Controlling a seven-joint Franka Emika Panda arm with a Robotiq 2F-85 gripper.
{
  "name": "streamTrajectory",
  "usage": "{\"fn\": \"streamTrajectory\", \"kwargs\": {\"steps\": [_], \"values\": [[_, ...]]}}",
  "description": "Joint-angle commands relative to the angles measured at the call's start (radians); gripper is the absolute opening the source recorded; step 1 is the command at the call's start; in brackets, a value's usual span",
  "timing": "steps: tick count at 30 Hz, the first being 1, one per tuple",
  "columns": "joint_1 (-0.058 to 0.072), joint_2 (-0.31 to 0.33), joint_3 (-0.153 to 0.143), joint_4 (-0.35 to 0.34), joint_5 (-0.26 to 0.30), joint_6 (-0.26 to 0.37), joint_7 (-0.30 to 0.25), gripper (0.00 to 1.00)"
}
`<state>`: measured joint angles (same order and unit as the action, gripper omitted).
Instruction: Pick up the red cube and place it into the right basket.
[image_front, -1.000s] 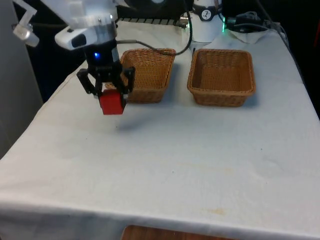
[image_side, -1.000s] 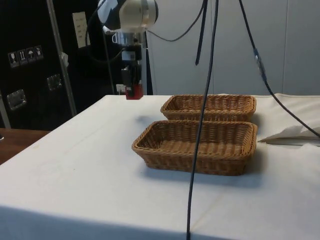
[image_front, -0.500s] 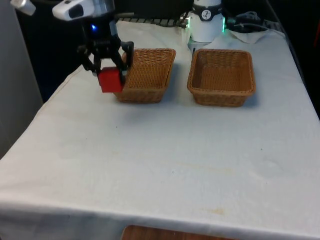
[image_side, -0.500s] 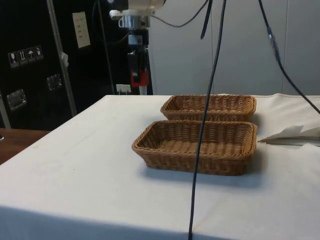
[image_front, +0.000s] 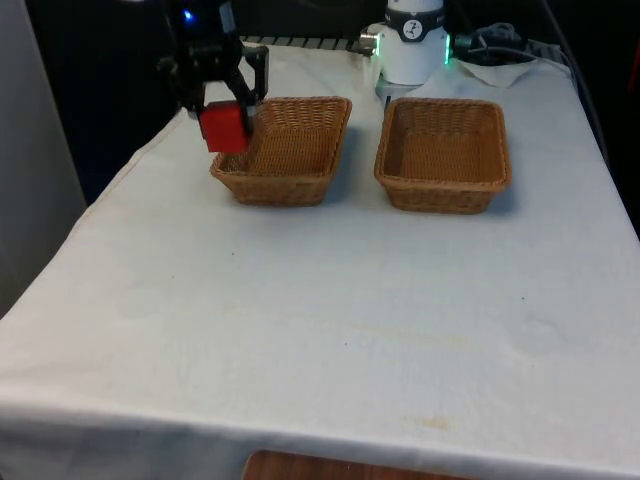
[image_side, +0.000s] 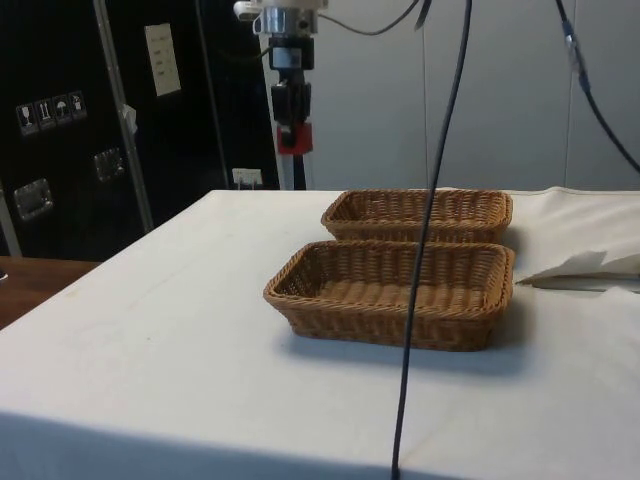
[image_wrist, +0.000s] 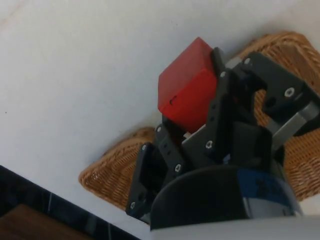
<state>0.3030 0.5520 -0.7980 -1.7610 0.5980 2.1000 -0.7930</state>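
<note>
Two wicker baskets sit side by side on the desk (image_front: 300, 330), which is covered with a white cloth. One basket (image_front: 285, 148) lies toward the front view's left, the other basket (image_front: 443, 152) toward the front view's right, with a narrow strip of cloth between them. From the side camera they line up one behind the other, the nearer one (image_side: 395, 290) in front and the farther one (image_side: 420, 213) just behind it.

The black pincer (image_front: 222, 105) hangs high above the desk, clamped on the red cube (image_front: 224, 127). In the front view the cube sits over the outer corner of the left-hand basket, by the rim on the front view's left. In the side view the pincer (image_side: 293, 128) and the cube (image_side: 295, 139) are clearly up in the air, well above the baskets' rims and off past the far basket's end. The wrist view shows the cube (image_wrist: 187, 92) gripped between the two fingers (image_wrist: 220, 100), tilted so that one corner points outward, with wicker weave beneath and white cloth beyond.

Both baskets look empty inside. Black cables (image_side: 420, 250) hang down across the side view.
</note>
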Motion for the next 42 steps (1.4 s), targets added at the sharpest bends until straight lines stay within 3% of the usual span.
{"fn": "streamTrajectory", "kwargs": {"steps": [1, 7, 8, 9, 15, 16, 17, 24, 25, 26, 31, 32, 33, 39, 40, 41, 42], "values": [[0.015, -0.020, -0.012, -0.026, -0.015, 0.016, 0.000, 0.03], [0.024, -0.068, -0.012, -0.084, -0.052, 0.030, 0.005, 0.03], [0.010, -0.054, 0.000, -0.062, -0.038, 0.011, 0.001, 0.03], [0.025, -0.073, -0.012, -0.092, -0.058, 0.032, 0.006, 0.03], [0.027, -0.110, -0.012, -0.138, -0.102, 0.038, 0.014, 0.03], [0.013, -0.101, -0.001, -0.122, -0.087, 0.021, 0.006, 0.03], [0.027, -0.116, -0.012, -0.145, -0.109, 0.040, 0.015, 0.03], [0.031, -0.157, -0.013, -0.207, -0.157, 0.064, 0.024, 0.03], [0.017, -0.148, -0.001, -0.189, -0.142, 0.042, 0.015, 0.03], [0.032, -0.167, -0.013, -0.224, -0.168, 0.074, 0.026, 0.03], [0.036, -0.190, -0.013, -0.267, -0.193, 0.101, 0.033, 0.03], [0.023, -0.180, -0.001, -0.251, -0.177, 0.081, 0.023, 0.03], [0.037, -0.194, -0.013, -0.277, -0.197, 0.109, 0.033, 0.03], [0.044, -0.228, -0.011, -0.351, -0.233, 0.162, 0.043, 0.03], [0.031, -0.219, 0.001, -0.335, -0.215, 0.142, 0.032, 0.03], [0.045, -0.232, -0.011, -0.359, -0.236, 0.169, 0.044, 0.03], [0.045, -0.235, -0.011, -0.367, -0.239, 0.174, 0.046, 0.03]]}}
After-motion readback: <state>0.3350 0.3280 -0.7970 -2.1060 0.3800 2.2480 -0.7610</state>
